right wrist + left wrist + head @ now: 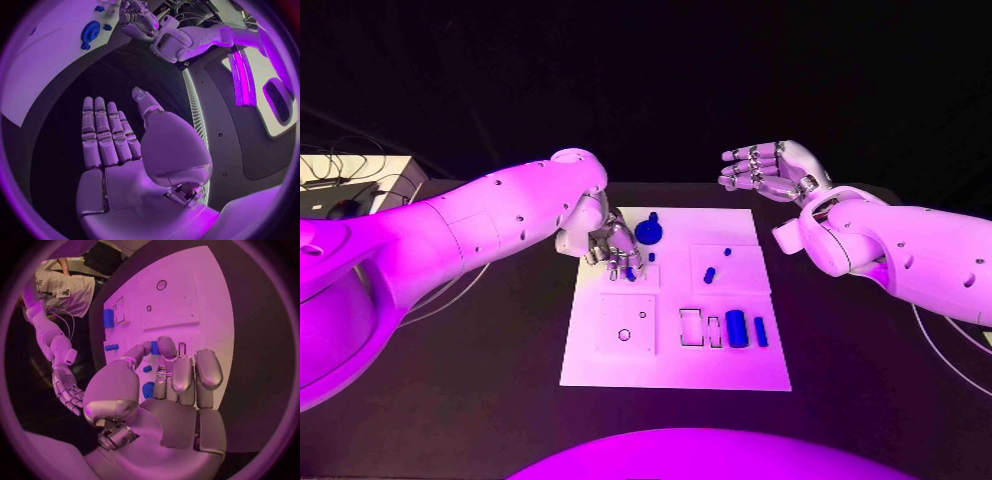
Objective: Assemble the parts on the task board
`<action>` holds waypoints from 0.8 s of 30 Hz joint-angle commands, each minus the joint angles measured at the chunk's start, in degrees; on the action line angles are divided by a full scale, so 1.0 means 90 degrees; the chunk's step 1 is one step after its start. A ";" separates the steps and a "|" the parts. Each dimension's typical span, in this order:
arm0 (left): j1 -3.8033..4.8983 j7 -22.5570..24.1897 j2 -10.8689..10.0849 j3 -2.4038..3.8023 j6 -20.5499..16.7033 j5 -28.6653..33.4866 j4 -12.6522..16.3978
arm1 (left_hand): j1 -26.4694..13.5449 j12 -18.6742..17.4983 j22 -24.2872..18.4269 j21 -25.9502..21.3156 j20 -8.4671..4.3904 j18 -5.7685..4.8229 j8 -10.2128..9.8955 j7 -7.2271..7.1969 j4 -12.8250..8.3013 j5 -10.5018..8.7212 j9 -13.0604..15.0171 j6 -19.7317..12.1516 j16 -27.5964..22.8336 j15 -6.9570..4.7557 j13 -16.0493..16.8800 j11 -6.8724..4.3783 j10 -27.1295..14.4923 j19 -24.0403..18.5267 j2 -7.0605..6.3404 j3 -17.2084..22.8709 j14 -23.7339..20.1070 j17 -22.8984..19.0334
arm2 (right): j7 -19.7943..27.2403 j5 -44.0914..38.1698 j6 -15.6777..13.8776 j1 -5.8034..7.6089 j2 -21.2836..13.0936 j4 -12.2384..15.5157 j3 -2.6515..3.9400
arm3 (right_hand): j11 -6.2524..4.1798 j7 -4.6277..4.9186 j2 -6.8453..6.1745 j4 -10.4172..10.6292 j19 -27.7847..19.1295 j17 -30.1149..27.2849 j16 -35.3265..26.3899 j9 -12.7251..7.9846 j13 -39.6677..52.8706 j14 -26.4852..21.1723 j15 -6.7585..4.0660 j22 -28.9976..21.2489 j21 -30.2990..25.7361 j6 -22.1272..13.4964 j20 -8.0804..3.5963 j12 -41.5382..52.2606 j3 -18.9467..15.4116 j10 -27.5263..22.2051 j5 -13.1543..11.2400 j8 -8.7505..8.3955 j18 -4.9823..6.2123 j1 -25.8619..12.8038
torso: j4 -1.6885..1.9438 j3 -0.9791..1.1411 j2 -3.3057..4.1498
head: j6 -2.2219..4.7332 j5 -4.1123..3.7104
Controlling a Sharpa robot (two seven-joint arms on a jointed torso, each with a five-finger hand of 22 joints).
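The left silver many-fingered hand [609, 245] is low over the white rectangular task board [675, 370], at about ten o'clock from the board's middle. Its fingers [181, 372] are curled downward close together, and a small blue peg [630, 272] shows at their tips. I cannot tell from these pictures if the hand pinches this peg or only touches it.

The right silver many-fingered hand [769, 168] is held up beyond the far right corner of the board, at about one o'clock. Its fingers are apart and slightly bent, and it holds nothing.

The other parts are on the board. A round blue knob-like part [648, 231] lies at eleven o'clock, just beside the left hand. A short blue pin [708, 275] lies near the middle. A thick blue cylinder [736, 329] and a thin blue bar [760, 332] lie side by side at about four o'clock, next to outlined slots.

I judge the step to be the seating of the small peg. To do it well, the hand should keep the peg upright, lower it slowly and straight, and release only when it stands firm. The round part is very near, so the fingers must not push it.
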 commanded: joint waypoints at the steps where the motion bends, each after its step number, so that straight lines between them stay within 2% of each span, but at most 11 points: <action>1: -0.0048 -0.0116 0.0007 -0.0032 0.0028 -0.0048 -0.0023 | 0.0394 0.0032 0.0141 -0.0024 0.0032 -0.0073 -0.0011 -0.0024 -0.0391 -0.0033 -0.0002 0.0009 -0.0014 0.0023 -0.0008 -0.0019 0.0011 -0.0013 0.0449 0.0385 0.0034 0.0010 | 0.0027 -0.0064 0.0085 0.0000 -0.0007 0.0011 0.0003 | -0.0018 0.0089 -0.0013 -0.0040 -0.0030 -0.0010 -0.0017 -0.0008 -0.0008 -0.0046 0.0019 -0.0008 0.0026 -0.0046 -0.0004 0.0032 -0.0012 -0.0046 0.0033 -0.0036 -0.0070 0.0063 | -0.0002 0.0004 -0.0002 | -0.0001 0.0000; 9: -0.0048 -0.0114 -0.0054 -0.0032 -0.0043 -0.0098 0.0082 | 0.0359 0.0030 0.0154 -0.0026 0.0026 -0.0075 -0.0004 -0.0021 -0.0427 -0.0031 0.0002 0.0003 -0.0020 0.0022 -0.0014 -0.0019 0.0005 -0.0005 0.0497 0.0461 0.0033 0.0008 | 0.0024 -0.0067 0.0101 0.0000 -0.0012 0.0016 0.0003 | -0.0018 0.0089 -0.0013 -0.0040 -0.0030 -0.0010 -0.0017 -0.0008 -0.0008 -0.0046 0.0019 -0.0008 0.0026 -0.0046 -0.0004 0.0032 -0.0012 -0.0046 0.0033 -0.0036 -0.0070 0.0063 | -0.0003 0.0001 -0.0001 | -0.0007 -0.0005; 18: -0.0058 -0.0090 -0.0213 -0.0022 -0.0223 -0.0157 0.0314 | 0.0322 0.0027 0.0170 -0.0028 0.0010 -0.0085 0.0011 -0.0021 -0.0445 -0.0020 0.0013 0.0007 -0.0023 0.0021 -0.0026 -0.0021 0.0016 0.0001 0.0475 0.0608 0.0035 0.0004 | 0.0025 -0.0070 0.0099 0.0000 -0.0021 0.0014 0.0003 | -0.0014 0.0091 -0.0014 -0.0040 -0.0041 -0.0010 -0.0017 -0.0009 -0.0008 -0.0059 0.0023 -0.0009 0.0021 -0.0060 0.0000 0.0031 -0.0014 -0.0058 0.0032 -0.0038 -0.0071 0.0058 | 0.0001 -0.0002 -0.0003 | 0.0000 -0.0002; 24: -0.0061 -0.0037 -0.0460 0.0094 -0.0407 -0.0012 0.0610 | 0.0316 0.0030 0.0180 -0.0026 0.0004 -0.0090 0.0021 -0.0024 -0.0432 -0.0012 0.0020 0.0015 -0.0016 0.0019 -0.0035 -0.0023 0.0030 0.0007 0.0443 0.0673 0.0037 0.0009 | 0.0030 -0.0070 0.0095 0.0000 -0.0033 0.0006 0.0003 | -0.0014 0.0091 -0.0014 -0.0040 -0.0041 -0.0010 -0.0017 -0.0009 -0.0008 -0.0059 0.0023 -0.0009 0.0021 -0.0060 0.0000 0.0031 -0.0014 -0.0058 0.0032 -0.0038 -0.0071 0.0058 | 0.0008 -0.0005 -0.0007 | 0.0027 -0.0017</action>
